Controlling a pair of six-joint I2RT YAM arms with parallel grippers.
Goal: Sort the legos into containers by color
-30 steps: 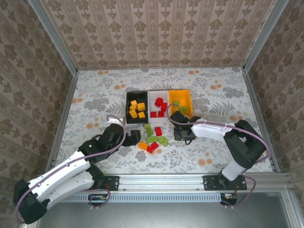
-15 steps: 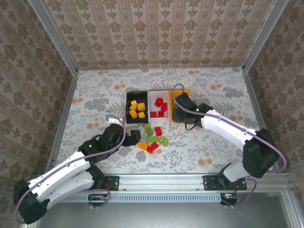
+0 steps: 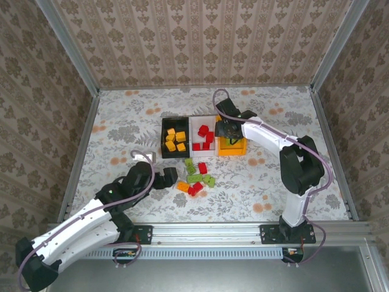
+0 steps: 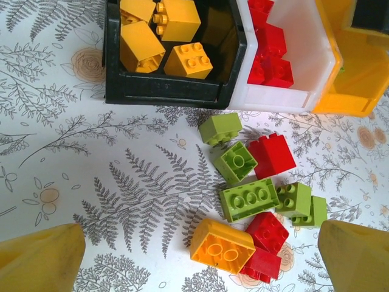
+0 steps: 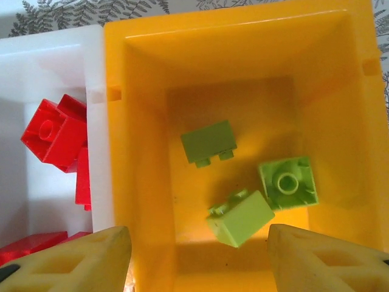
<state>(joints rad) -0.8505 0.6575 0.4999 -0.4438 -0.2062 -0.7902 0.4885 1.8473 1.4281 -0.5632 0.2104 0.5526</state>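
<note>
Floral-patterned desk (image 3: 121,121) carries loose legos (image 4: 249,198); left claw (image 4: 200,255) gapes wide beside them, right claw (image 5: 197,243) wide, empty, over orange-yellow bin (image 5: 140,152) holding three light-green bricks (image 5: 208,142).

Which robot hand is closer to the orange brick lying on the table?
Left. The left gripper sits open right beside the orange brick, on its left in the top view. The right gripper hangs open much farther away, over the orange bin.
</note>
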